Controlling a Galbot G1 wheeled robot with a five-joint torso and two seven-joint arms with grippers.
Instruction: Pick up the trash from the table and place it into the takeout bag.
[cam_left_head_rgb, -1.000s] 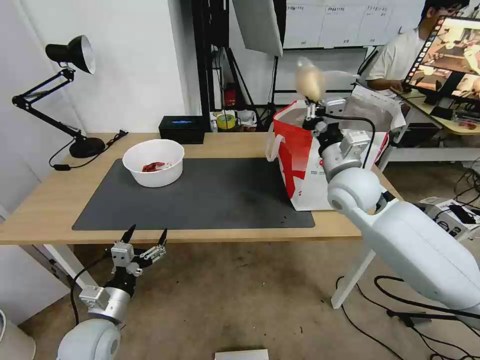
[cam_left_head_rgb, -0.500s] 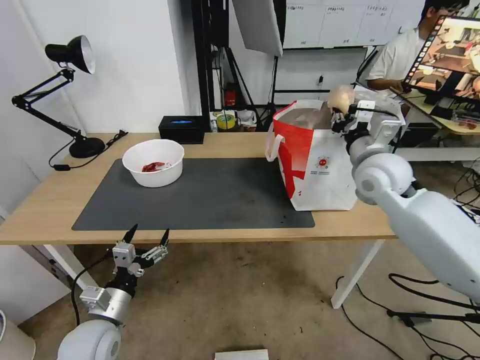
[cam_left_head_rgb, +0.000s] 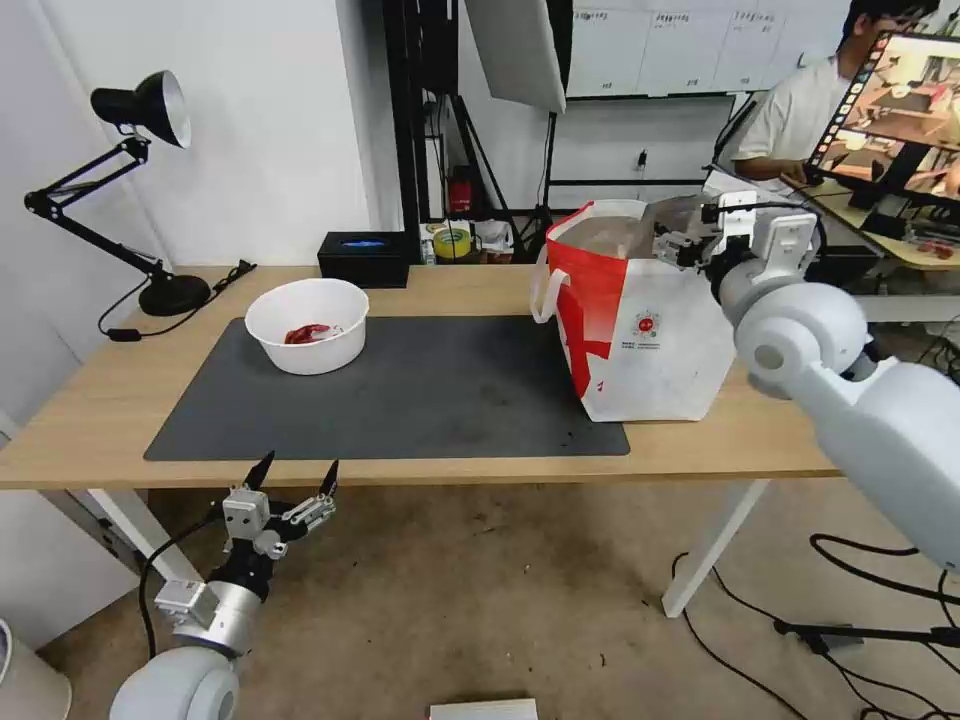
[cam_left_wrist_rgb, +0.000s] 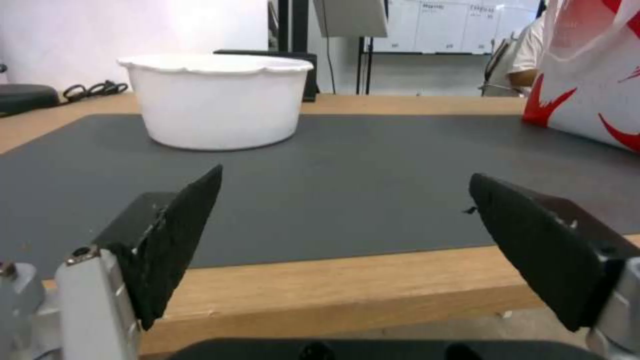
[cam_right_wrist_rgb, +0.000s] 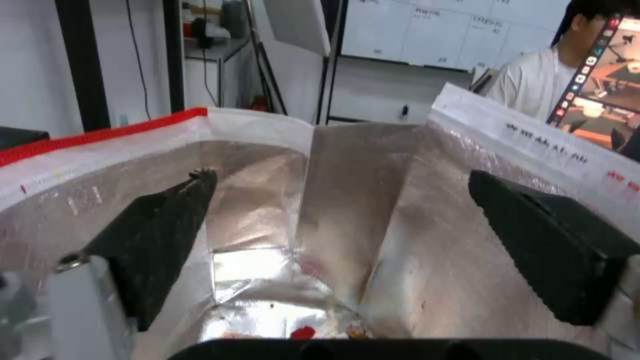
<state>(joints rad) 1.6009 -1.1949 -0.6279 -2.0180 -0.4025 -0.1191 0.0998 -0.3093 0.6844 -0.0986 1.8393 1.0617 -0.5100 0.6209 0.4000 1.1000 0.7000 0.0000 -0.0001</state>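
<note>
Right pincer (cam_left_head_rgb: 672, 243) wide open, empty, over boxy red-and-white takeout bag (cam_left_head_rgb: 640, 340) with crinkled silver lining, on table (cam_left_head_rgb: 90, 410). White bowl (cam_left_head_rgb: 307, 325) with red scraps on mat. Left pincer (cam_left_head_rgb: 296, 478) open just off near table edge.

White bowl (cam_left_head_rgb: 306, 324) — red-and-white bag (cam_left_head_rgb: 640, 330).

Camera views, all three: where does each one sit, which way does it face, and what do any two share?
Head view: high, facing down over the wood-grain table; both arms show.
Left wrist view: just off the table's near edge, facing the white round bowl; open left gripper in front.
Right wrist view: above the red-and-white foil-lined takeout bag, facing inside; open right gripper in front.
Shared: head and left wrist views both show bowl, dark grey mat and bag.
</note>
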